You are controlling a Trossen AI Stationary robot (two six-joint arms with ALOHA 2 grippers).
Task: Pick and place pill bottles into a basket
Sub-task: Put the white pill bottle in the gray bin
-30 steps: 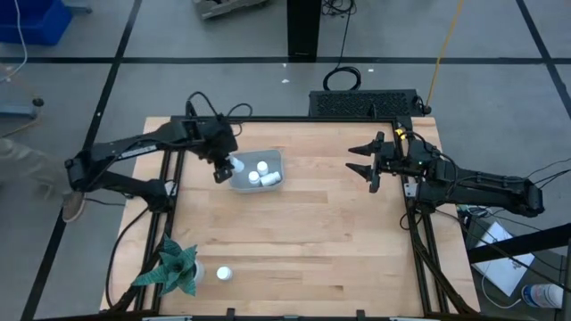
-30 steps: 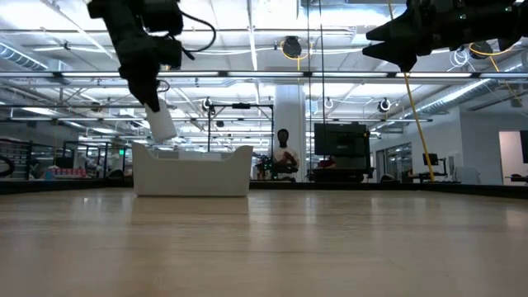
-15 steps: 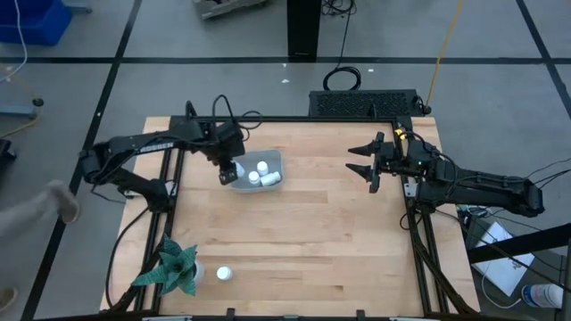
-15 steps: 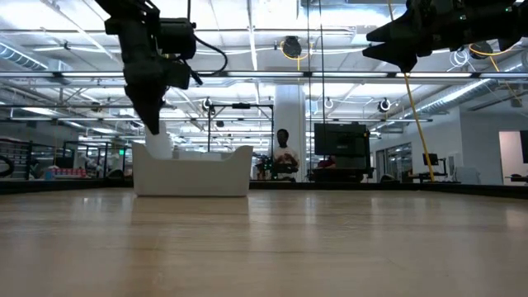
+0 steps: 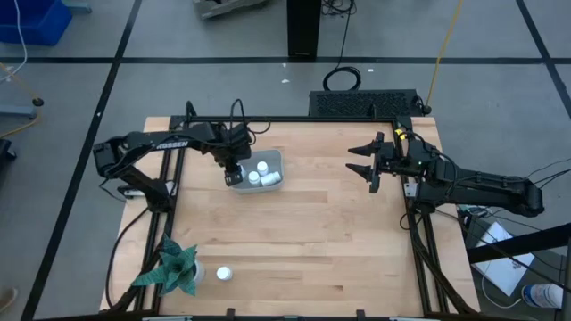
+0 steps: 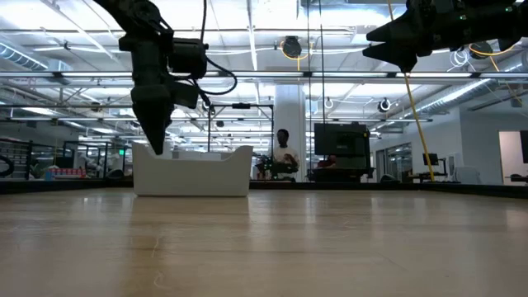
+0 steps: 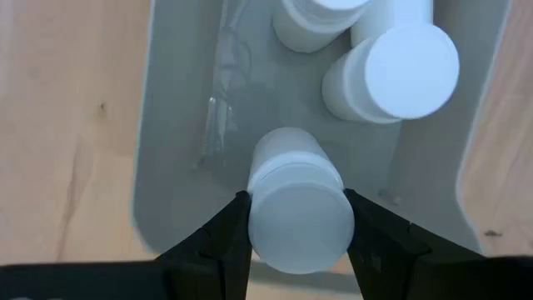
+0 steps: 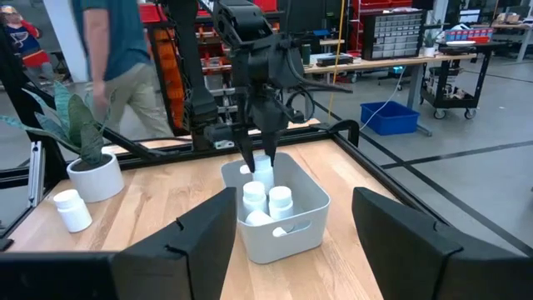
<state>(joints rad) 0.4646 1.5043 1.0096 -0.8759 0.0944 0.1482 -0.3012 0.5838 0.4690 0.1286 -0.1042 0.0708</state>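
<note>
On the pale wooden tabletop (image 5: 303,232), a small, light, smooth white plastic pill bottle (image 7: 298,200) sits clamped at its sides in the left end effector (image 7: 296,229), lowered inside the shallow grey-blue plastic basket (image 5: 270,185). The right end effector (image 5: 364,162) waits well away, fingers apart.

A green potted plant (image 5: 169,267) stands at the wooden table's (image 5: 312,241) near-left corner; a person (image 8: 117,62) walks beyond

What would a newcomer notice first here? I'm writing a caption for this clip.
The left gripper reaches down into the pale basket at the table's far middle, its fingers clamped on a white pill bottle beside three others. One bottle stands alone at the near left by a green plant.
</note>
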